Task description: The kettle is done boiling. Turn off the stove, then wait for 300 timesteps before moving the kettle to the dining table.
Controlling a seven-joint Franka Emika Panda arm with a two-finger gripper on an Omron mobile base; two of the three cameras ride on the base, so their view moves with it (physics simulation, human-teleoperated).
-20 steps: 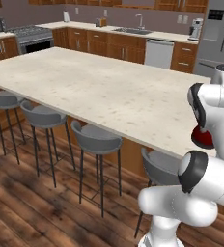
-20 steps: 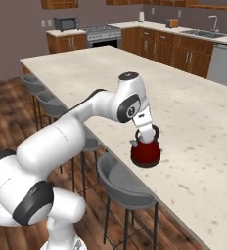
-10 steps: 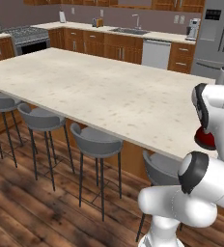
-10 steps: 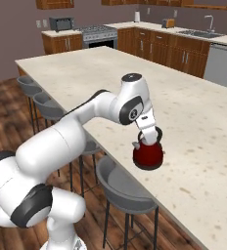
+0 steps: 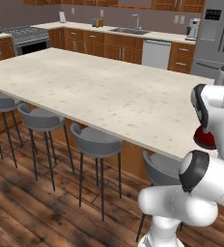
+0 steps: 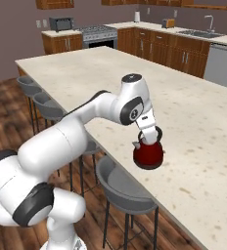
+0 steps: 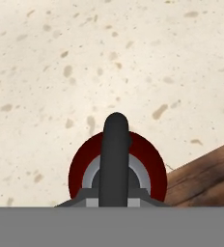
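Observation:
The small red kettle (image 6: 148,154) hangs by its dark arched handle (image 7: 115,149) from my gripper (image 6: 150,134), which is shut on that handle. It sits low over the near edge of the dining table (image 6: 193,112); I cannot tell whether its base touches the top. In the hand view the kettle's red body (image 7: 80,169) lies over the speckled top (image 7: 85,58), close to the edge. From the left base a sliver of the kettle (image 5: 204,139) peeks out behind my arm, beside the dining table (image 5: 94,91). The stove (image 6: 98,33) (image 5: 29,36) stands far off at the back wall.
Grey round stools (image 5: 97,140) (image 6: 123,183) line the table's near side over wood floor (image 7: 205,176). Along the back wall run wood cabinets with a sink (image 5: 131,30), a dishwasher (image 5: 156,52) and a fridge (image 5: 220,38). A microwave (image 6: 61,23) sits left of the stove.
Both base views have shifted only slightly, so the base has barely moved. The kettle stays in the shut gripper, at about the same spot over the table's edge.

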